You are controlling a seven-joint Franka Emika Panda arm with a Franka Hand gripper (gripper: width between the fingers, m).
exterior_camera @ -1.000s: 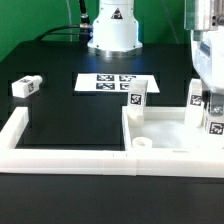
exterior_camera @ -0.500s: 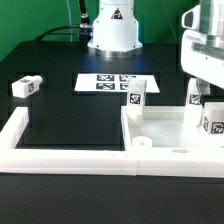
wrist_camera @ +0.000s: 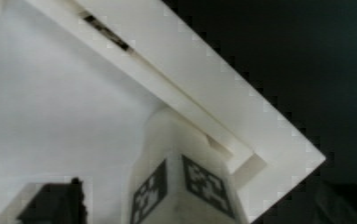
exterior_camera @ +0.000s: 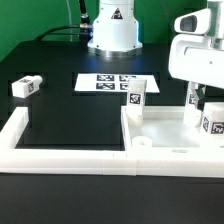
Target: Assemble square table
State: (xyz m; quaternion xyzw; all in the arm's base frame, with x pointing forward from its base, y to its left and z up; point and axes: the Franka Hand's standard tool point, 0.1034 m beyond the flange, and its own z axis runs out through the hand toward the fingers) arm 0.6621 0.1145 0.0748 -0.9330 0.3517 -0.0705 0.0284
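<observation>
While the square tabletop (exterior_camera: 165, 130) lies against the border wall (exterior_camera: 70, 156), the end effector (exterior_camera: 202, 100) hangs over it released, grasping nothing. Three legs (exterior_camera: 135, 97) stand upright on it, apparently fitted. The fourth leg (exterior_camera: 26, 86) lies loose on the desk (exterior_camera: 60, 112), unmounted.

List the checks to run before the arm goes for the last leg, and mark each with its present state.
1. Gripper open: ok.
2. Gripper clear of the leg beneath it: cannot tell.
3. Three standing legs upright on the tabletop: ok.
4. Fourth corner hole free: ok.
5. Loose leg lying apart and unobstructed, on the exterior view's left: ok.
6. Standing legs fully seated: cannot tell.
</observation>
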